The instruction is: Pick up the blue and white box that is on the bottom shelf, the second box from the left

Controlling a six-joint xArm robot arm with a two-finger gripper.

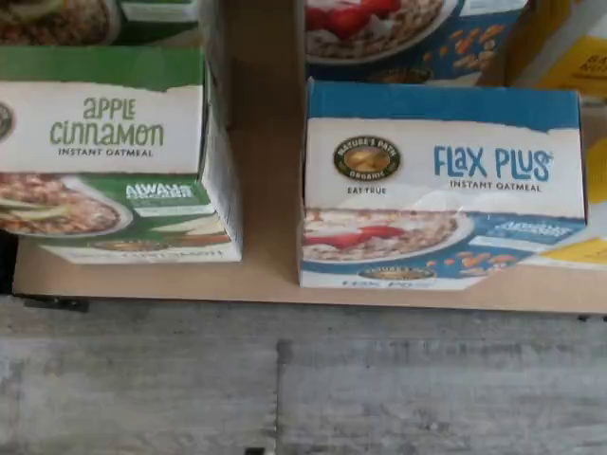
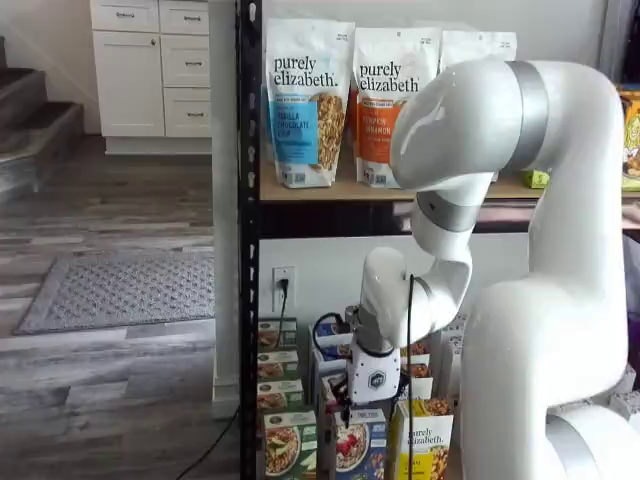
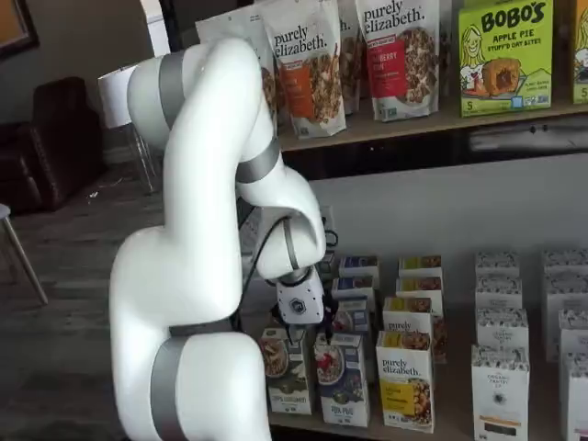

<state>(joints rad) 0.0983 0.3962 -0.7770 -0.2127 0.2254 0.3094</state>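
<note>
- Green-and-white cardboard Apple Cinnamon oatmeal boxes [image 2: 280, 393]: four, in one file front to back in a shelf view; two of them show in the wrist view.
- Blue-and-white cardboard Flax Plus oatmeal boxes [image 3: 342, 377]: four in one file in a shelf view; two in the wrist view.
- Yellow-fronted cardboard "purely elizabeth" boxes [image 3: 404, 381]: four in one file.
- Tall white cardboard boxes [image 3: 501, 390]: four in one file; a further file at the edge is cut off, so its count cannot be told.
- Upright "purely elizabeth" granola pouches [image 2: 305, 100]: three in a shelf view.
- Green-and-yellow Bobo's apple pie box [image 3: 505, 55]: one whole.
- White jointed robot arm [image 3: 184, 276]: one.
- Grey floor mat [image 2: 120, 290]: one.
</note>
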